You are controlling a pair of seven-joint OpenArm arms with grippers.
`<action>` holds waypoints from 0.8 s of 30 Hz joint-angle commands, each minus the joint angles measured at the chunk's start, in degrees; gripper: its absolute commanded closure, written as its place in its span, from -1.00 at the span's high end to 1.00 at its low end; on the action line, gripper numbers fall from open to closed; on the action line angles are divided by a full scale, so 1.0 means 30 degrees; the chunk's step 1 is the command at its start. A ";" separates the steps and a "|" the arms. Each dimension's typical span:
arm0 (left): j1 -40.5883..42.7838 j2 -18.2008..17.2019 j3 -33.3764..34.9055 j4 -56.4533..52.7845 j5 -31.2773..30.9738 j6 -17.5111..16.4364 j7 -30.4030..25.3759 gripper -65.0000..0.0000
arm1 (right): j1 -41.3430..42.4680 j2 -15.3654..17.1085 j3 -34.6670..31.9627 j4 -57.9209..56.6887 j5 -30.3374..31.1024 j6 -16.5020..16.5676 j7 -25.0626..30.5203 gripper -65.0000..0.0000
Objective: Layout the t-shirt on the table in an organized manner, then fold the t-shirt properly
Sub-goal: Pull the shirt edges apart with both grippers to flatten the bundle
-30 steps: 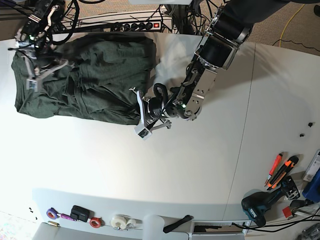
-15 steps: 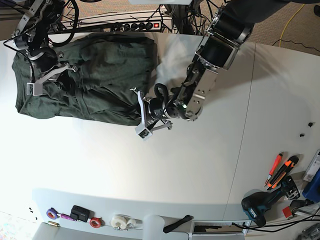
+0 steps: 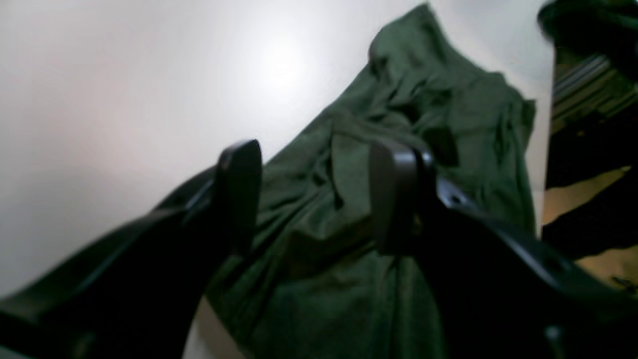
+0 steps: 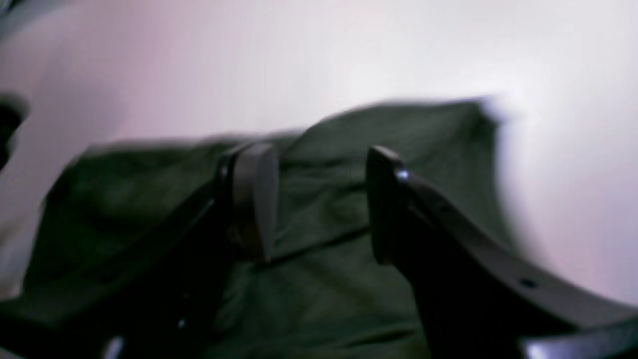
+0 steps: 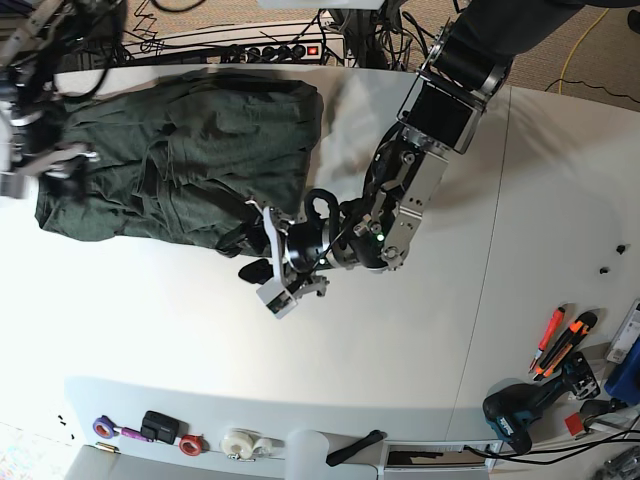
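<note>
The dark green t-shirt (image 5: 190, 150) lies crumpled on the white table (image 5: 400, 350) at the back left. My left gripper (image 5: 263, 264) hovers just past the shirt's near right corner, jaws open and nothing between them. In the left wrist view the left gripper (image 3: 316, 199) shows a wide gap, with the t-shirt (image 3: 438, 114) stretched out beyond it on the table. My right gripper (image 5: 43, 170) sits blurred at the shirt's left end. Seen from the right wrist, the right gripper (image 4: 319, 204) is open above the t-shirt (image 4: 398, 129), holding no cloth.
A power strip (image 5: 270, 50) and cables run behind the table's far edge. A drill (image 5: 520, 415), orange cutters (image 5: 560, 340) and a blue box sit at the front right. Tape rolls (image 5: 240, 442) rest on the front ledge.
Both grippers have opened and let go of the shirt. The left gripper has drawn toward the front, off the shirt's corner. The right gripper has swung left to the view's edge.
</note>
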 commanded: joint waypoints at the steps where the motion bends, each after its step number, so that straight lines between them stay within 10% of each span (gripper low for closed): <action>1: -0.0525 0.0219 -0.0051 0.0532 -0.0350 -0.0087 -0.0029 0.06 | 0.0255 0.0714 0.0925 0.0299 0.0073 0.0146 0.0430 -0.12; 9: -0.0517 0.0219 -0.0051 0.0627 -0.0350 -0.0102 0.0933 0.06 | 0.0408 0.5938 0.3330 -0.4823 -0.0401 0.0801 -0.0517 -0.12; 14: -0.0517 0.0219 -0.0044 0.0627 -0.0350 -0.0102 0.0925 0.06 | 0.1282 0.9282 0.2907 -1.2109 0.2943 0.2331 -0.1035 -0.12; 24: -0.0517 0.0226 -0.0044 0.0627 -0.0350 -0.0175 0.1071 0.06 | 0.6302 1.1883 0.1851 -2.3992 0.4758 0.3560 -0.2776 -0.10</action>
